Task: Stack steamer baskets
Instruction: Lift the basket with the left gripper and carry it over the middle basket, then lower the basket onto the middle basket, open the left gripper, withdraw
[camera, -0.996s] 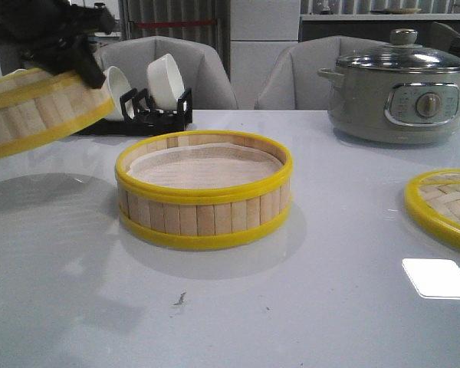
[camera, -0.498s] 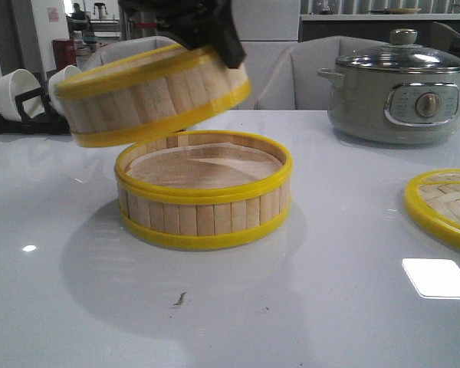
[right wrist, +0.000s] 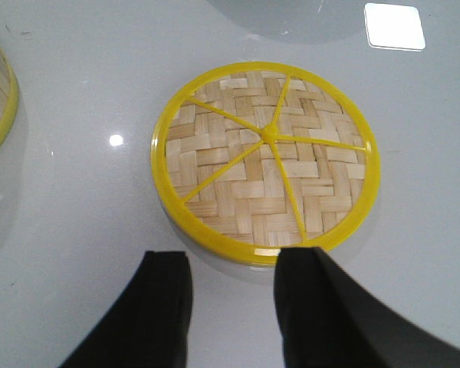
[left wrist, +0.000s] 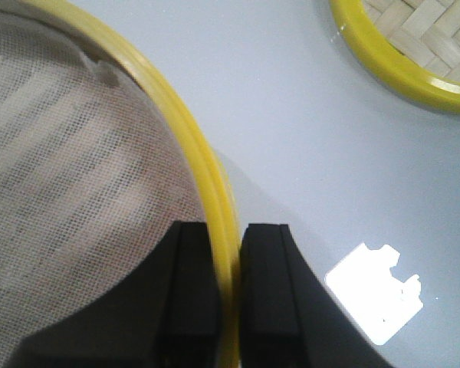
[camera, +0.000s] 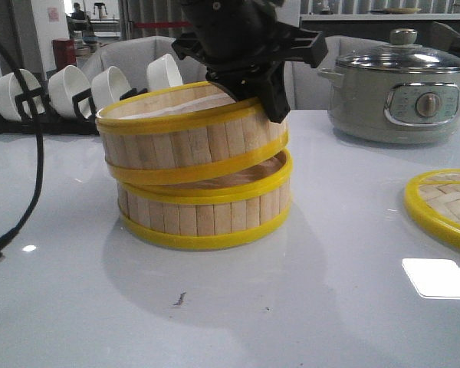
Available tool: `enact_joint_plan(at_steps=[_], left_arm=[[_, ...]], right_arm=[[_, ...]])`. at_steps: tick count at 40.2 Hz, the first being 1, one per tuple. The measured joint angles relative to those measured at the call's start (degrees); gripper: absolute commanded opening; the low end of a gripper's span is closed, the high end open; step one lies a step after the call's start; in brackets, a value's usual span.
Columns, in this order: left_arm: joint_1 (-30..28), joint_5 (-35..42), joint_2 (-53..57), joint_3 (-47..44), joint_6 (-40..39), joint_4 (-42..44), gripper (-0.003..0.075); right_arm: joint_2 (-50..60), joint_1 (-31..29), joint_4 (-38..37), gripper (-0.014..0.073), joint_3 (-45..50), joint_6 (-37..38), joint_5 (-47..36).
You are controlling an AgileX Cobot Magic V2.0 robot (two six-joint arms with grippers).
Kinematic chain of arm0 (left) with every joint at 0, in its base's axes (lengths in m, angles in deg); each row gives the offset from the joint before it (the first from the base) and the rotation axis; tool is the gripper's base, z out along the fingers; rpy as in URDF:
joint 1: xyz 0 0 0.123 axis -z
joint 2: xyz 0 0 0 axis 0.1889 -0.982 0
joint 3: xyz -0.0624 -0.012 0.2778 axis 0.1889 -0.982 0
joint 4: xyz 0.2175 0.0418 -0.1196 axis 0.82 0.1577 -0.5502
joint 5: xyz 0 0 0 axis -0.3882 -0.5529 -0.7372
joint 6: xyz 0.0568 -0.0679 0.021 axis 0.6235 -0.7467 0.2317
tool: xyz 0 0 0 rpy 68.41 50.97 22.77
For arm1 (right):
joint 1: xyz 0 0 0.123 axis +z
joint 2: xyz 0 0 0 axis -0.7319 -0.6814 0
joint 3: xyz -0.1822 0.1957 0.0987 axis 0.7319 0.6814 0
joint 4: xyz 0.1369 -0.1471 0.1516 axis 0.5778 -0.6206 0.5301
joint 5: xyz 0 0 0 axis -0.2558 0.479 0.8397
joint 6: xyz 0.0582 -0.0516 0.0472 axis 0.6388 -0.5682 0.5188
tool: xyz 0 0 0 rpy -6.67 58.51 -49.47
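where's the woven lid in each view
Front view: the woven lid lies at the right edge, partly cut off.
Left wrist view: only a piece of it shows, in the top right corner.
Right wrist view: it fills the middle, whole.
Shared landmark: the bright square reflection on the table beside it.

Grey-green electric pot [camera: 399, 96] with glass lid at far right of glossy bench [camera: 330, 307]; woven bamboo lid [right wrist: 265, 162] nearer; white bowls [camera: 69, 88] racked far left.

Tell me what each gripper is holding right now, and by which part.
The left gripper pinches the upper steamer basket by its yellow rim and wall, one finger inside, one outside. The right gripper holds nothing; it hangs open above the lid.
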Motion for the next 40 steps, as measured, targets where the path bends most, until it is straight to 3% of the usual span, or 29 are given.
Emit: enact_joint_plan(at_steps=[40], left_arm=[[0.0,2.3,-4.2,0.4,0.0,-3.5,0.0102]], right_arm=[[0.0,0.0,0.2,0.0372,0.0,0.0,0.0]])
